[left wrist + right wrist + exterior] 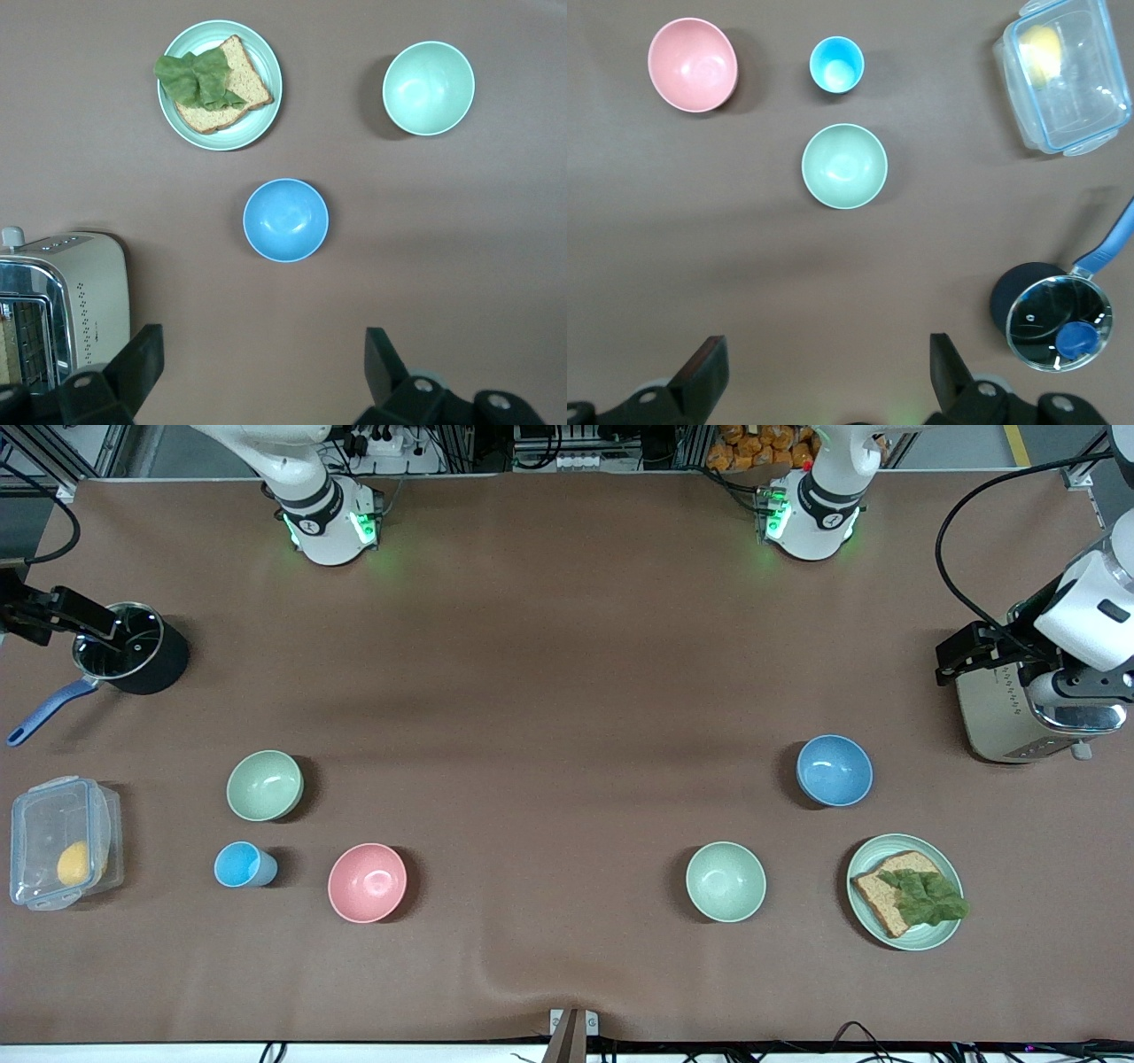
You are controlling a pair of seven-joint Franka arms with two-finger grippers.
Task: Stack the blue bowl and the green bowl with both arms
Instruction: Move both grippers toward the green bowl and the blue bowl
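Note:
The blue bowl [834, 770] [285, 220] stands upright toward the left arm's end of the table. The sage-green bowl [265, 785] [844, 166] stands upright toward the right arm's end, farther from the front camera than a small sky-blue cup [244, 864]. My left gripper [264, 354] hangs open and empty high over bare table beside the toaster, well away from the blue bowl. High up beside the black pot, my right gripper [828, 354] is open and empty too, far from the green bowl.
A paler mint bowl [726, 881] and a plate [864, 864] with bread and lettuce sit near the blue bowl. A pink bowl [367, 882], a clear lidded box [62, 841], a black pot [133, 648] and a toaster [1001, 717] are also on the table.

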